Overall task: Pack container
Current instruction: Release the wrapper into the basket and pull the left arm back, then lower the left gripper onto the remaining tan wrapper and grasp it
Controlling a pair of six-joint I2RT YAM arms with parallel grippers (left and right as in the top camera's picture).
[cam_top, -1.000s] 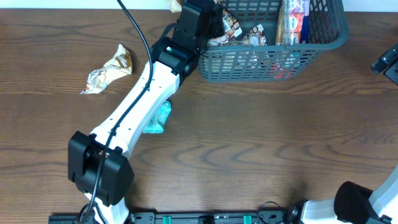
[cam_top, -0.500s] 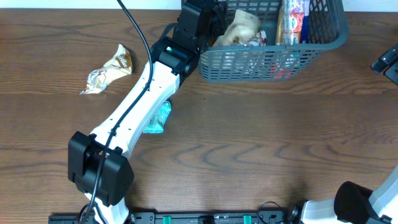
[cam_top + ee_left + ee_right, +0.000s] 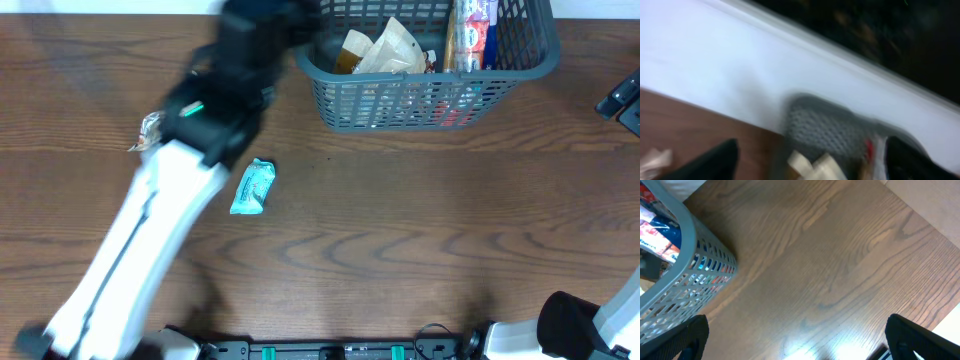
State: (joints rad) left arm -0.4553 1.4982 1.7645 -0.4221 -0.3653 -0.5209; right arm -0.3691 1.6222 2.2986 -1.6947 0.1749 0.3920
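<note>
grey-blue lattice container (image 3: 420, 95) at the 1 o'clock edge of the surface (image 3: 420, 220).
slotted walls under a rolled rim, with tan packets (image 3: 385, 48) and red-and-white packets (image 3: 470, 25) inside. the left tool (image 3: 810, 167), blurred, stands open at the container's 9 o'clock. the right tool (image 3: 800, 340) is spread wide over bare wood at its 3 o'clock.

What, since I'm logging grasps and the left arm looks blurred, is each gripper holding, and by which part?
Nothing is held. The left gripper is open with nothing in it; the right gripper is open and empty too.
</note>
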